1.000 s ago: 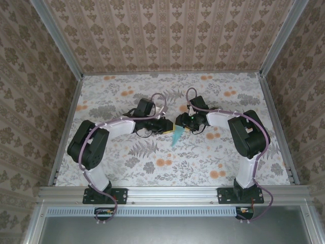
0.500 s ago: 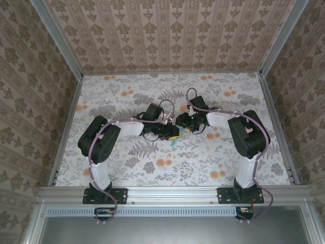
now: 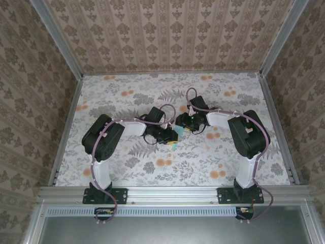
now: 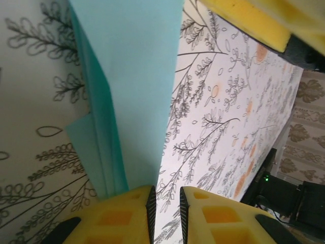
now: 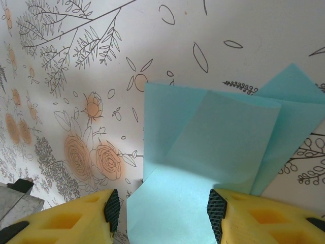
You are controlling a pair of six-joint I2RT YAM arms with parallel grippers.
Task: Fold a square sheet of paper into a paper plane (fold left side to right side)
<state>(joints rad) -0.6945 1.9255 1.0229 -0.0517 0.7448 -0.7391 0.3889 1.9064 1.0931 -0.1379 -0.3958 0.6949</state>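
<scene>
Folded turquoise sheet of paper (image 4: 134, 76) on the counter (image 5: 76, 51), long axis running from barely parted left jaws to right jaws spread wide above it.

Both arms reach inward from their bases on the aluminium rail (image 3: 172, 193) at the near edge and meet near the middle of the floral surface (image 3: 152, 168). The left arm (image 3: 101, 145) bends at a raised elbow and runs right, so that the left tool (image 3: 171, 135) sits low over the surface with a bit of its yellow pad showing. The right arm (image 3: 248, 134) runs left to the right tool (image 3: 182, 122), just beyond and slightly right of the left one; the two are very close. A small sliver of turquoise paper (image 3: 173, 146) pokes out on the near side of the left tool. Patterned walls (image 3: 172, 35) enclose the surface on three sides.
</scene>
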